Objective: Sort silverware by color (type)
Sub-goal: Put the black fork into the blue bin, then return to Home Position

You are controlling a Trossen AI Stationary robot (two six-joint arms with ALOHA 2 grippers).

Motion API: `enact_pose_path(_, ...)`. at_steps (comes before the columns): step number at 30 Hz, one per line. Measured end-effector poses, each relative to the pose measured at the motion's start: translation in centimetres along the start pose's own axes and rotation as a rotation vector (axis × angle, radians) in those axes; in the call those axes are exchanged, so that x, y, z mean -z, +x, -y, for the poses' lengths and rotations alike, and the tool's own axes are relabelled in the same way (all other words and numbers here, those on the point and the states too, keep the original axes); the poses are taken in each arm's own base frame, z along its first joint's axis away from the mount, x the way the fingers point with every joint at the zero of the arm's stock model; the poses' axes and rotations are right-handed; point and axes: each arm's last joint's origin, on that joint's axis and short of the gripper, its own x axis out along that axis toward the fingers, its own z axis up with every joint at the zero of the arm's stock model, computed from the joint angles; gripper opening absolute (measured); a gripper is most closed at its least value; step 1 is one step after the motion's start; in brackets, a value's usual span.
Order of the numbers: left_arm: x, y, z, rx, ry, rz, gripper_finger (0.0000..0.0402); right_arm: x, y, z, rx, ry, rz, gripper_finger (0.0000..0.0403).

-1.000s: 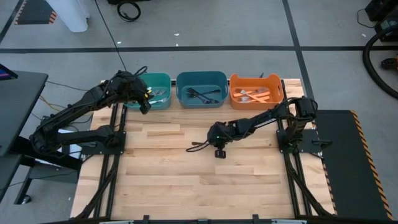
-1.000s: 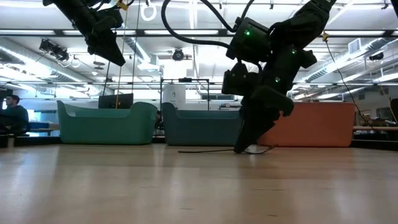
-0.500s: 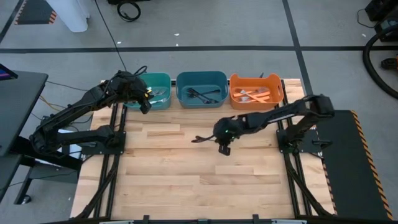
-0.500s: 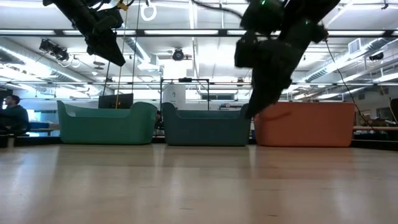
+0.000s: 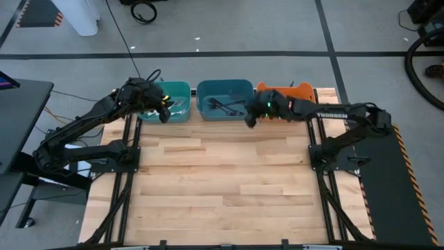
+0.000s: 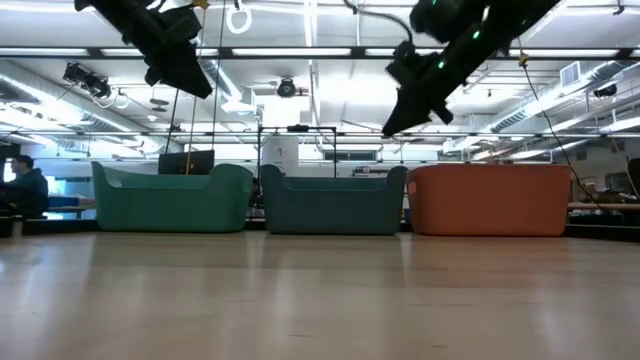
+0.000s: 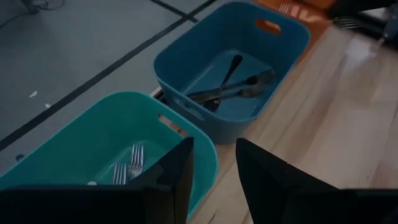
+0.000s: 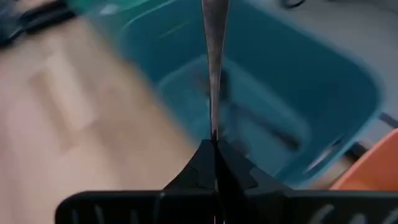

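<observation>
My right gripper [image 5: 250, 117] hangs over the blue bin's [image 5: 223, 89] right near rim, shut on a slim black utensil [image 8: 214, 68] that points toward the bin's inside. Other black pieces [image 7: 230, 90] lie on that bin's floor. My left gripper [image 5: 163, 111] hovers open and empty above the teal bin [image 5: 182, 89], where white forks [image 7: 127, 169] lie. Orange-handled pieces [image 5: 281, 105] lie in the orange bin [image 5: 305, 90]. In the low view both grippers, left [image 6: 190, 80] and right [image 6: 400, 120], are high above the table. My right gripper pinches one end of the black utensil [image 8: 214, 127] between its two shut fingers. The utensil runs straight out beyond the fingertips, in line with the fingers, lifted clear of the table and above the blue bin. Which end it has, I cannot tell.
The three bins stand in a row along the table's far edge, teal on the left, blue in the middle, orange on the right. The wooden tabletop [image 5: 222, 187] stretches from the bins to the near edge. A person sits far off in the room [image 6: 20, 185].
My right gripper, shut on the black utensil, has risen from the middle of the table and swung toward the far edge, ending over the blue bin. The utensil, lying on the wood a second ago, has been lifted clear with it.
</observation>
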Motion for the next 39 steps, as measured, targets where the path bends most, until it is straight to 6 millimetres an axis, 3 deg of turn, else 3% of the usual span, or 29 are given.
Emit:
enact_pose_path(4,-0.3,0.0,0.0,0.001,-0.022,0.029,0.0130,-1.0,2.0,2.5,-0.010,0.034,0.066,0.0005)
enact_pose_path(8,-0.3,0.0,0.0,0.001,-0.022,0.029,0.0130,-1.9,3.1,3.5,-0.012,0.005,0.159,0.0005)
enact_pose_path(16,-0.3,0.0,0.0,0.001,-0.022,0.030,0.0130,-0.6,6.7,4.7,-0.048,-0.081,0.111,0.0013)
enact_pose_path(19,-0.3,0.0,0.0,0.001,-0.022,0.030,0.0130,-0.7,7.2,4.8,-0.052,-0.091,0.136,0.0030)
enact_pose_path(26,-0.3,0.0,0.0,0.002,-0.035,0.030,0.0130,-1.8,6.6,4.7,-0.054,-0.100,0.227,0.0082)
enact_pose_path(31,-0.4,-0.1,0.0,0.002,-0.080,0.038,0.0130,-2.2,6.0,4.7,-0.079,0.024,0.246,0.0095)
enact_pose_path(35,-0.4,-1.4,-0.4,-0.011,-0.110,0.087,0.0130,-3.4,3.8,4.8,-0.142,0.135,0.308,0.0092)
enact_pose_path(39,-0.2,-3.9,-0.9,-0.037,-0.135,0.169,0.0130,-5.2,-0.1,5.2,-0.209,0.210,0.418,0.0091)
